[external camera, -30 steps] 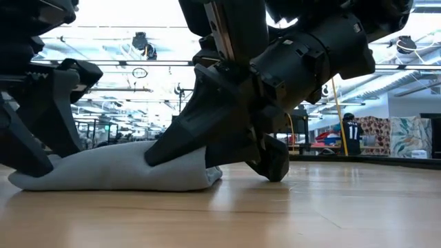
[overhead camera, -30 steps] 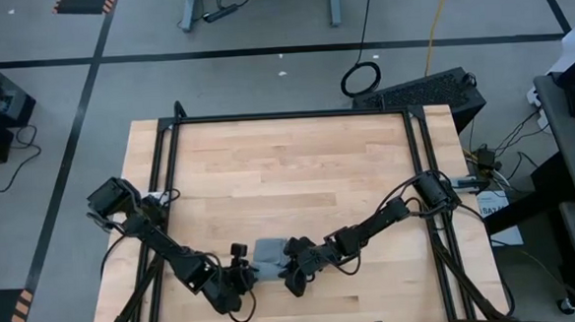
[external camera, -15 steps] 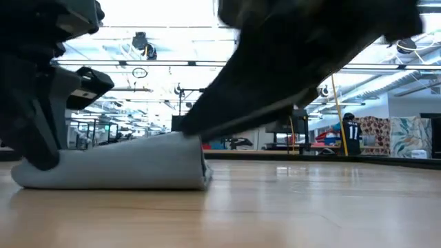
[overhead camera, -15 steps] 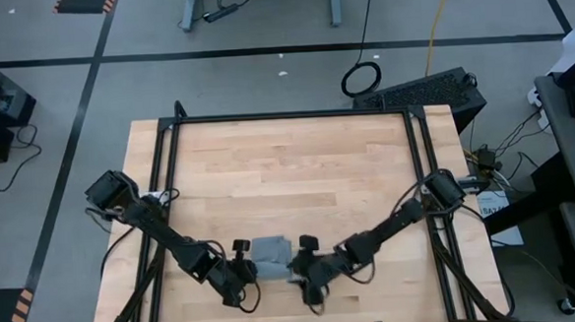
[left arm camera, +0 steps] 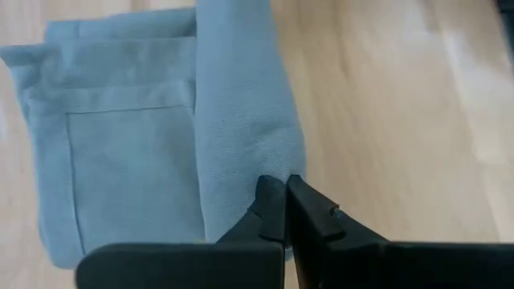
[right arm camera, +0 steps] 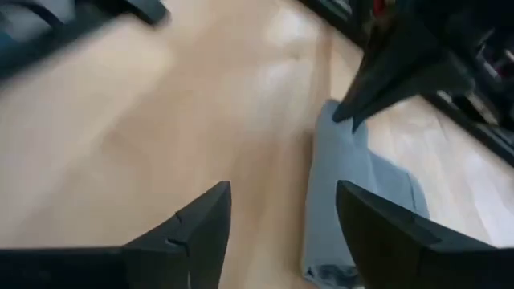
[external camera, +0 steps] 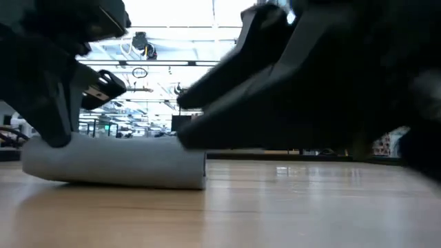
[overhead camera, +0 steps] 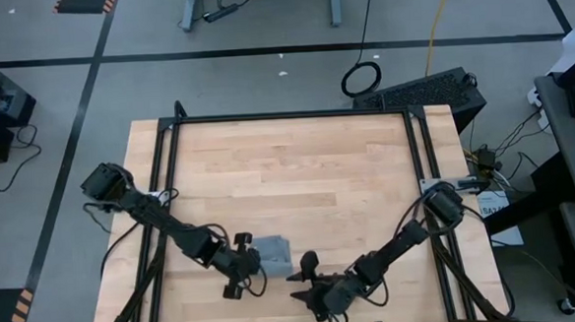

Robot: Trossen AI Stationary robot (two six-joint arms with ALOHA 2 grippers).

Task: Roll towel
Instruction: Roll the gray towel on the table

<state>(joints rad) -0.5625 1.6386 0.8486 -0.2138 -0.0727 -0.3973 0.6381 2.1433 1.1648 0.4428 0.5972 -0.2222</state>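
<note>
The grey-blue towel lies on the wooden table near its front edge. One long side is rolled up, and the flat folded rest lies beside the roll. In the low view the towel is a low roll resting on the wood. My left gripper is shut at the towel's left end. My right gripper stands open to the right of the towel and nearer the front edge. Its fingers are apart, and the towel lies beyond them. My left gripper meets the rolled part at its end edge, with only the shut fingertips on the cloth. The cloth puckers slightly there. The fingers slant down from the table's left side. The towel lies on the table, slack.
Black frame rails run along the table's far edge and down both sides. Bare wood spreads beyond the towel toward the far edge. The right arm lies low close to the front edge.
My right gripper has let go of the towel's right end, opened, and drawn back toward the table's near edge. The towel's right end, pressed and wrinkled under that gripper a second ago, now lies as an even roll. My left gripper stays at the towel's left end.
</note>
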